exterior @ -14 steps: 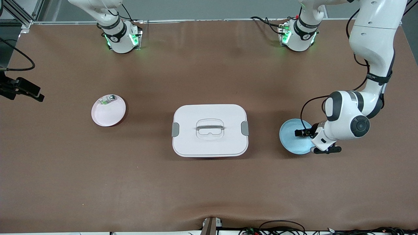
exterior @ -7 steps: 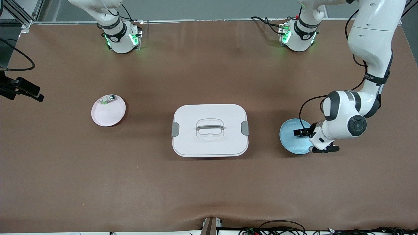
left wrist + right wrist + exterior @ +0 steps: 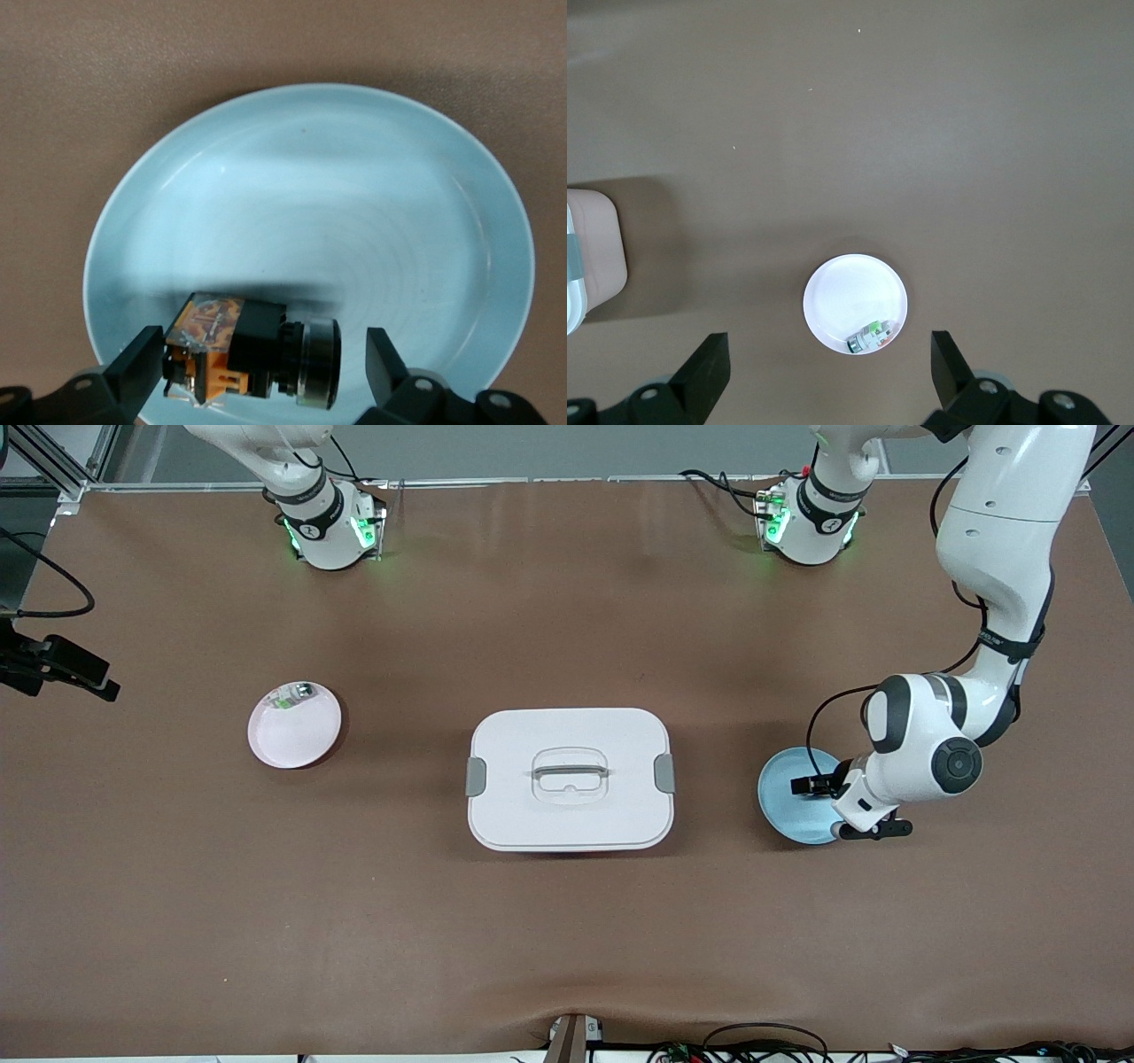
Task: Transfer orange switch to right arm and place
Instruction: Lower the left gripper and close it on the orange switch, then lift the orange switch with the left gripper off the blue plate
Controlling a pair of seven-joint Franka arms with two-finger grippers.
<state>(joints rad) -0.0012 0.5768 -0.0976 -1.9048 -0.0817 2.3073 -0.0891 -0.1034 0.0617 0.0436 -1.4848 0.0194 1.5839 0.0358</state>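
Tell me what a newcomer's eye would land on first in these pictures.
First, the left arm's tool, low over the blue plate at the left arm's end of the table, its open fingers on either side of the orange switch lying in the plate. Next, the white lidded box at the table's middle. The right arm's tool waits high and open above the pink plate, which holds a small clear-and-green part.

Orange switch hidden in front view beneath left hand.

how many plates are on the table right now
2. The pink plate lies toward the right arm's end of the table; the blue plate lies toward the left arm's end, under the left gripper. None seems hidden.
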